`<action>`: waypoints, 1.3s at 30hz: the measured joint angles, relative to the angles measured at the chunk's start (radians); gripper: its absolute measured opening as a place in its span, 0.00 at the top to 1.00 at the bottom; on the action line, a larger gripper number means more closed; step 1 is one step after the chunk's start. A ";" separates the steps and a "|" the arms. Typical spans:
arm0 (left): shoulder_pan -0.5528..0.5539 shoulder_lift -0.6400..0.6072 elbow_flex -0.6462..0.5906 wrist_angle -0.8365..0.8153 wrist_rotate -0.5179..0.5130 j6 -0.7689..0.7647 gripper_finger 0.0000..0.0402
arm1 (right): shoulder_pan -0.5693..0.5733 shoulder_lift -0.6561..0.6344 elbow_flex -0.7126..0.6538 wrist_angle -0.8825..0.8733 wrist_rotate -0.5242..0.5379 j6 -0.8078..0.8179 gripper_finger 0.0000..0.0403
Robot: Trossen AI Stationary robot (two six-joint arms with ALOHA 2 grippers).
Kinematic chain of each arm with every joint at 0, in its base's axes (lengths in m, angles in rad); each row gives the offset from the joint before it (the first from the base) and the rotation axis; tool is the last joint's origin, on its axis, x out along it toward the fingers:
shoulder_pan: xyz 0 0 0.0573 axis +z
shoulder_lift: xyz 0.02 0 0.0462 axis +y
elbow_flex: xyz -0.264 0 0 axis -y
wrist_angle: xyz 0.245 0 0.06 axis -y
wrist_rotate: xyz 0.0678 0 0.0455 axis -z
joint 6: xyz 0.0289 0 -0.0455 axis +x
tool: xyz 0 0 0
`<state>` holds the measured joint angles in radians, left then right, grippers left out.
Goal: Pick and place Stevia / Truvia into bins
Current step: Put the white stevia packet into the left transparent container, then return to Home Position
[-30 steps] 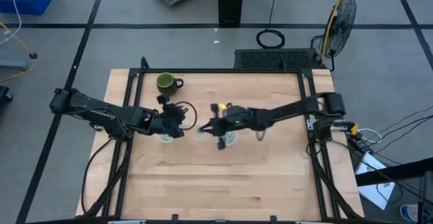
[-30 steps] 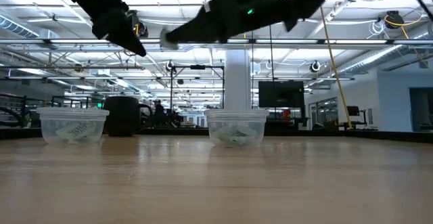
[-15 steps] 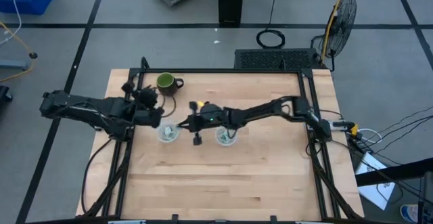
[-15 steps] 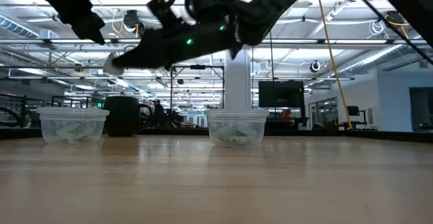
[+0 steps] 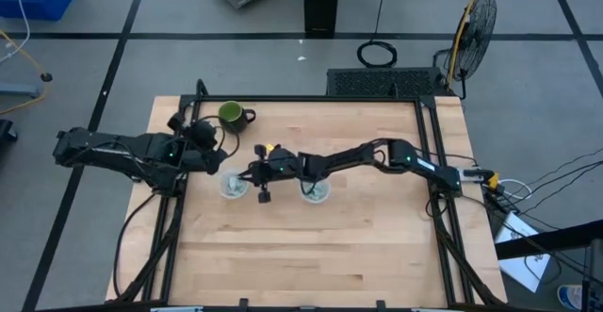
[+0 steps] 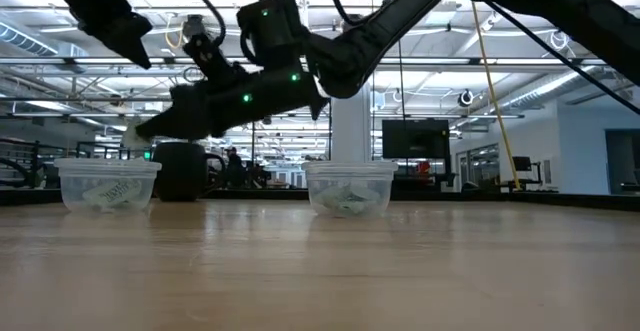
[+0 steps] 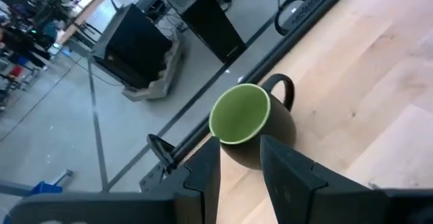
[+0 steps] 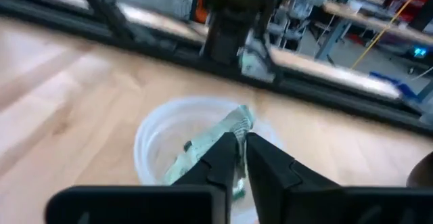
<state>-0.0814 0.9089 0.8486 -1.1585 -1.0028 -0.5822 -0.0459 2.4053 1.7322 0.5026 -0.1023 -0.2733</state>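
One camera hangs overhead, looking straight down on the whole table [image 5: 311, 246]. Another sits at tabletop level, facing across into the room; both take in the two clear cups [image 6: 108, 184]. The left wrist camera looks closely at the green mug [image 7: 254, 124], the right's at one cup.

Big open industrial lab/workshop: high ceiling w/ steel trusses [image 6: 420, 66] and strip lights, concrete floor w/ taped lines [image 5: 104, 86], wooden table [image 5: 311, 246] on a black frame, floor fan [image 5: 476, 24] (benches behind).
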 joint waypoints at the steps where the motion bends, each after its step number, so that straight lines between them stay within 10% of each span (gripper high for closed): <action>1: 0.000 0.000 0.000 0.000 0.008 0.000 0.72 | 0.000 0.006 0.000 -0.005 0.001 0.000 0.91; 15: 0.000 0.000 0.000 0.000 0.070 -0.012 0.72 | 0.014 -0.040 -0.004 -0.005 0.001 0.027 0.67; 22: 0.000 0.000 0.000 -0.025 0.157 0.013 0.72 | 0.022 -0.354 -0.002 -0.634 0.005 -0.082 0.68; 31: 0.003 -0.012 0.028 -0.168 0.196 0.055 0.72 | 0.022 -0.745 -0.016 -1.332 0.049 0.206 0.70; 39: -0.005 -0.209 0.057 -0.380 0.411 -0.232 0.72 | 0.057 -1.158 -0.376 -1.301 0.104 0.392 0.70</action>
<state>-0.0868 0.7001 0.9055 -1.5384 -0.5921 -0.8139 0.0110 1.2468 1.3564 -0.7980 0.0018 0.1191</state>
